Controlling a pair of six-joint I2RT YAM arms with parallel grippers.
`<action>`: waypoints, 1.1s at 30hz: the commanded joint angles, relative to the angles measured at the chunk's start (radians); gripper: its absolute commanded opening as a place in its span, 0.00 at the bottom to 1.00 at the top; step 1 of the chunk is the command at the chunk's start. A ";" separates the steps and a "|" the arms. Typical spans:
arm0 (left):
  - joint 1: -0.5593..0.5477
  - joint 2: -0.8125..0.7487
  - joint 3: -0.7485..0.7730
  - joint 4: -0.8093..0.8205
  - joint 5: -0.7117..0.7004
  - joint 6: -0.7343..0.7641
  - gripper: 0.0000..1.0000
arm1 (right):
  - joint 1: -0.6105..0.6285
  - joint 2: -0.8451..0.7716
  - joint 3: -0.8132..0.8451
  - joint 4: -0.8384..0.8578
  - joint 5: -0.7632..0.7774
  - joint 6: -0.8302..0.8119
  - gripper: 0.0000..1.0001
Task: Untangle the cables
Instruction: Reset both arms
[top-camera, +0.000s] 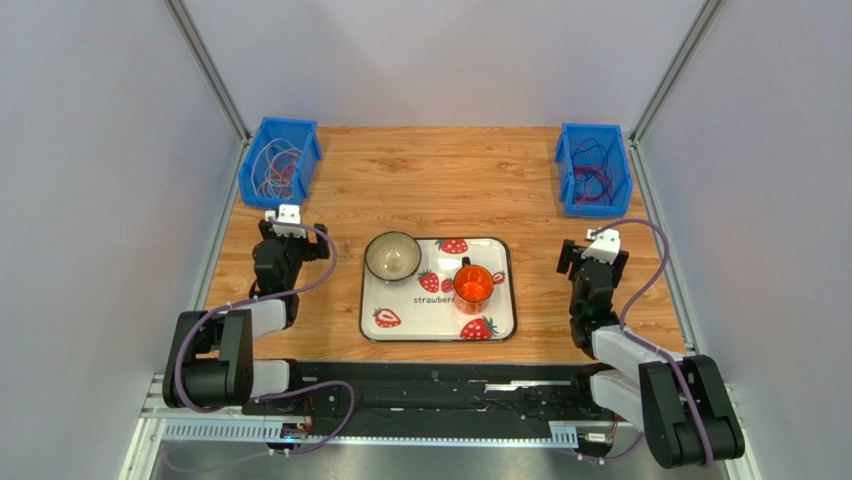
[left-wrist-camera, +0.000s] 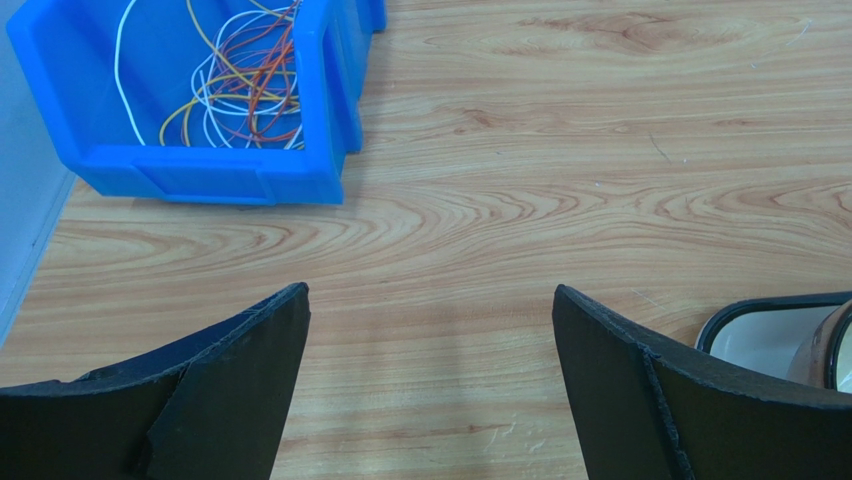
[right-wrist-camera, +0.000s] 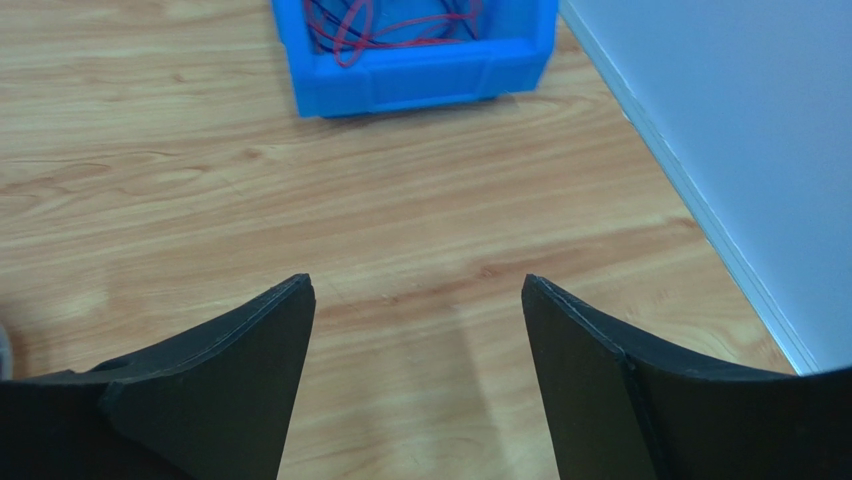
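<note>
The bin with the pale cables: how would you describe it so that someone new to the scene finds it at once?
On the wooden table, two blue bins sit at the far corners. It is the left bin, just ahead of the left gripper. Its light cables are white, yellow and orange, while the right bin holds red and dark cables.
</note>
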 joint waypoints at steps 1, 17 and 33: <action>-0.002 -0.004 0.027 0.053 0.016 0.012 0.99 | -0.014 0.039 0.042 0.161 -0.203 0.019 0.84; -0.004 -0.002 0.027 0.053 0.016 0.011 0.99 | -0.057 0.282 0.123 0.243 -0.232 0.045 1.00; -0.002 -0.004 0.027 0.053 0.016 0.012 0.99 | -0.058 0.282 0.127 0.235 -0.232 0.045 1.00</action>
